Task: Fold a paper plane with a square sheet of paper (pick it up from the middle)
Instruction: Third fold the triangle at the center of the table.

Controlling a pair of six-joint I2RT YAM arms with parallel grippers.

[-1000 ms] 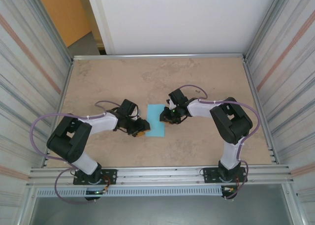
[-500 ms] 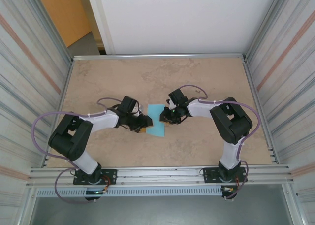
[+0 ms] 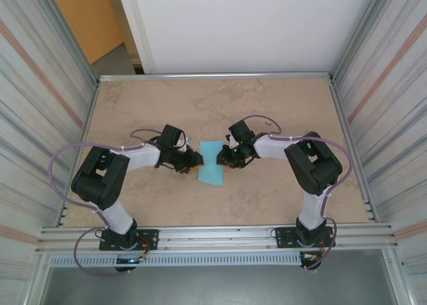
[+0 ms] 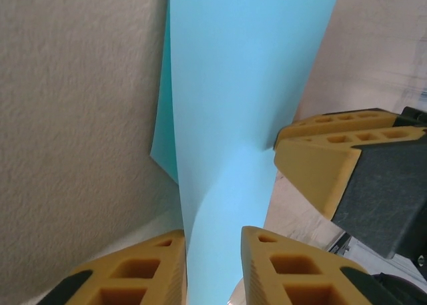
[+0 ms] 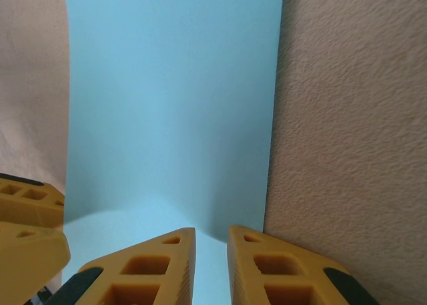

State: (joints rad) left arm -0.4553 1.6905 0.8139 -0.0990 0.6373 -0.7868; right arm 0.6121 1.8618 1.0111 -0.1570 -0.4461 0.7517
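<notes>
- Lying near the middle of the table [image 3: 280, 105], just below centre in the top external view: the square sheet of paper [image 3: 211, 168], light blue, plain and unmarked, set between the two grippers.
- Left gripper [image 3: 193, 163]: at the sheet's left edge in the top view, overlapping it. In the left wrist view its two yellow fingers [image 4: 137, 268] stand at the bottom of the frame. The jaws are narrow, and the blue paper runs down into the gap between them. Whether they nip the sheet or only flank it cannot be told.
- Right gripper [image 3: 223, 159]: at the upper part of the sheet's right edge in the top view. In the right wrist view its yellow fingers [image 5: 270, 271] sit at bottom centre. The jaws are narrow, with a slim strip of blue between the tips. Grip or no grip cannot be told.
- Sheet, left wrist view: a tall, bowed band from top centre to bottom centre, with one corner jutting at middle left above a shadow on the table. A yellow finger [image 4: 320, 165] of the right gripper sits against its right edge at middle right.
- Sheet, right wrist view: spans the upper centre with straight side edges and a shaded curve just above the fingertips. A yellow finger [image 5: 27, 231] of the left gripper shows at lower left.
- Left arm [image 3: 107, 181] and right arm [image 3: 313, 165]: bases at the bottom of the top view, elbows out, forearms angled inward toward the sheet.
- Table surface: beige and mottled, bare around the sheet.
</notes>
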